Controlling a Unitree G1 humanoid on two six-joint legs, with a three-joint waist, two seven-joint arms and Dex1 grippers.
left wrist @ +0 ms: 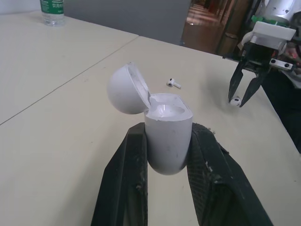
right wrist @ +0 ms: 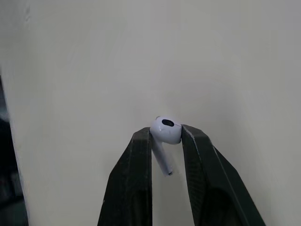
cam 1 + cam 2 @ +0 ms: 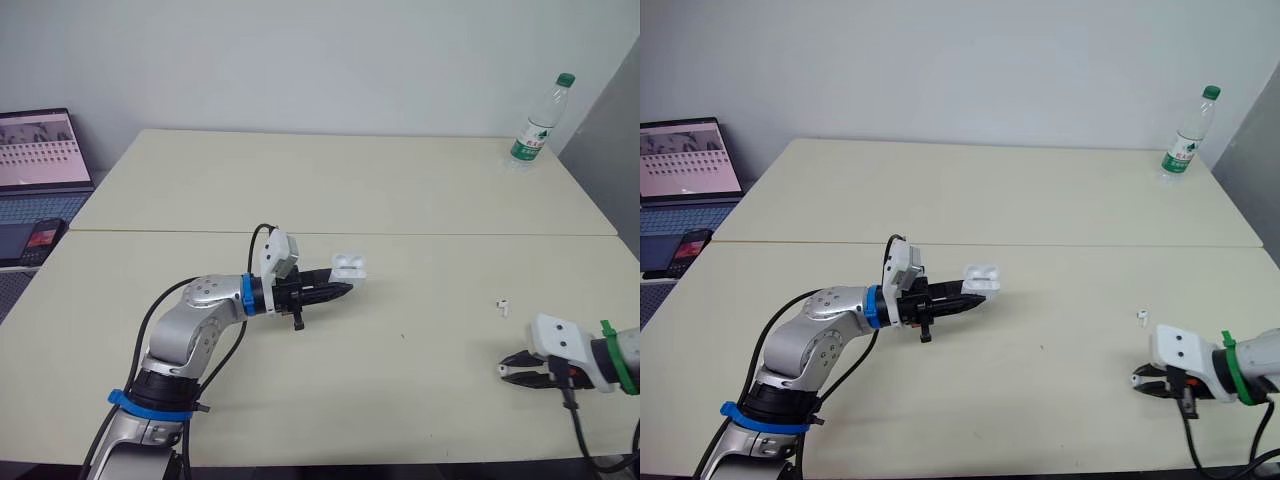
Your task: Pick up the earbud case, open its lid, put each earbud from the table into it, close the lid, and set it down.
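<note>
White earbud case (image 1: 167, 136), lid swung open, is clamped between the fingers of the left tool (image 3: 338, 291) over the table (image 3: 300, 180); right tool (image 2: 165, 134) is closed on first earbud (image 2: 164, 129); second earbud (image 3: 503, 306) lies on the table at the right tool's 12 o'clock.

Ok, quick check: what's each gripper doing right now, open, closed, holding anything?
Left gripper: closed on the earbud case, lid open.
Right gripper: closed on an earbud.
</note>
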